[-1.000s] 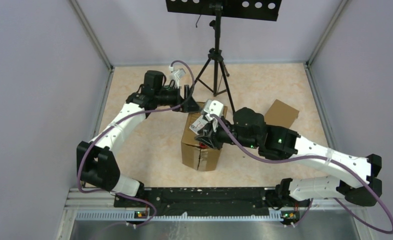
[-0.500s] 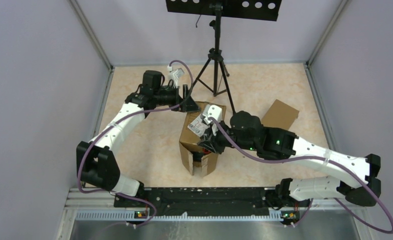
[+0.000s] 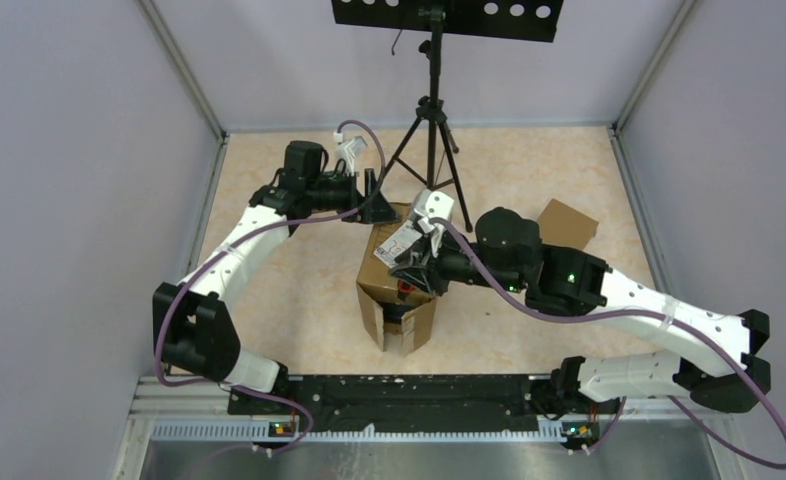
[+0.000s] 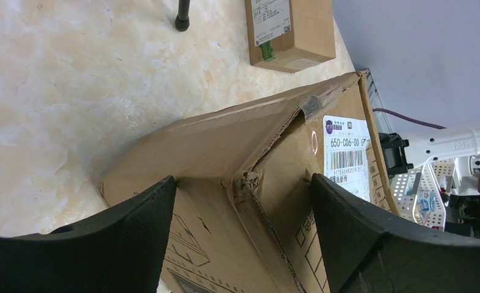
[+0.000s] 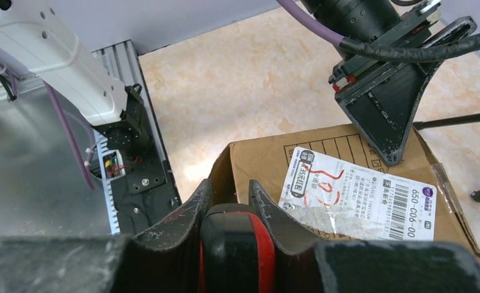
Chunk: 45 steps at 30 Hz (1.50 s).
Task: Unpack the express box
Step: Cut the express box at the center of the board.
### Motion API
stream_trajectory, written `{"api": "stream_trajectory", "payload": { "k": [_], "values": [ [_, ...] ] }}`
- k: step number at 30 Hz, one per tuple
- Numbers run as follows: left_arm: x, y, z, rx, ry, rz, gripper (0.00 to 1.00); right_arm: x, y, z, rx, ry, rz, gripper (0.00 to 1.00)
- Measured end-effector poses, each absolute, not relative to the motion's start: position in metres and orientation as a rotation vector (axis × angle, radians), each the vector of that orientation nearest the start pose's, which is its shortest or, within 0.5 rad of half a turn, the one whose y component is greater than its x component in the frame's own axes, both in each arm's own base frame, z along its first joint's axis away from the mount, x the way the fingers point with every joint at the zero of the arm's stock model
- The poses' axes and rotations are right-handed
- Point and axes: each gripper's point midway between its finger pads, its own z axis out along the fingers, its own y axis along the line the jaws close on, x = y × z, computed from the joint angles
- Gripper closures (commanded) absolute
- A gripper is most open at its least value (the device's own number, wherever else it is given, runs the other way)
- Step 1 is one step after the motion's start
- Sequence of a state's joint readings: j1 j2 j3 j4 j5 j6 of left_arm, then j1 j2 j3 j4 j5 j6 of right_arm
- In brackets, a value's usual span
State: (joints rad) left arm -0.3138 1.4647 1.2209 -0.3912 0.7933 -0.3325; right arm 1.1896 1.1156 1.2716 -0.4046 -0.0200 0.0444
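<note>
A marbled beige table (image 3: 299, 300) carries the express box (image 3: 394, 275), a smaller carton (image 3: 566, 225) and a tripod (image 3: 431, 120).

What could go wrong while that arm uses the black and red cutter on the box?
The right pincer grips the black-and-red cutter only at its end, so it could slip loose. The left pincer straddles the box corner with wide-open jaws rather than clamping it, so the box may lift or tip if the cutter catches. The near flaps hang loose and might snag the cutter.

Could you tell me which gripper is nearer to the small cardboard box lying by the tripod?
Right. The right gripper is at the express box's open end; the left gripper straddles its far corner, farther from the small box.
</note>
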Motion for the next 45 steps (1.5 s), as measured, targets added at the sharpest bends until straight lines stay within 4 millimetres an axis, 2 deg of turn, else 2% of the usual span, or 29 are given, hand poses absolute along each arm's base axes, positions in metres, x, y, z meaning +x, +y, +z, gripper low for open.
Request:
{"api": "stream_trajectory", "payload": {
  "k": [12, 23, 35, 38, 41, 43, 45],
  "values": [
    [0.312, -0.243, 0.232, 0.440, 2.206, -1.230, 0.17, 0.138, 0.341, 0.373, -0.990, 1.567, 0.864, 1.00],
    [0.312, -0.243, 0.232, 0.439, 2.206, -1.230, 0.13, 0.150, 0.325, 0.374, -0.914, 1.641, 0.781, 1.00],
    [0.314, -0.243, 0.235, 0.435, 2.202, -1.222, 0.12, 0.164, 0.273, 0.354, -0.740, 1.825, 0.590, 1.00],
    [0.316, -0.242, 0.235, 0.429, 2.202, -1.213, 0.11, 0.177, 0.259, 0.348, -0.644, 1.885, 0.533, 1.00],
    [0.319, -0.241, 0.237, 0.417, 2.203, -1.191, 0.11, 0.199, 0.237, 0.340, -0.506, 1.959, 0.486, 1.00],
    [0.322, -0.240, 0.239, 0.412, 2.197, -1.175, 0.11, 0.216, 0.221, 0.329, -0.411, 2.009, 0.455, 1.00],
    [0.324, -0.239, 0.242, 0.411, 2.190, -1.168, 0.11, 0.224, 0.211, 0.316, -0.356, 2.057, 0.441, 1.00]
  ]
}}
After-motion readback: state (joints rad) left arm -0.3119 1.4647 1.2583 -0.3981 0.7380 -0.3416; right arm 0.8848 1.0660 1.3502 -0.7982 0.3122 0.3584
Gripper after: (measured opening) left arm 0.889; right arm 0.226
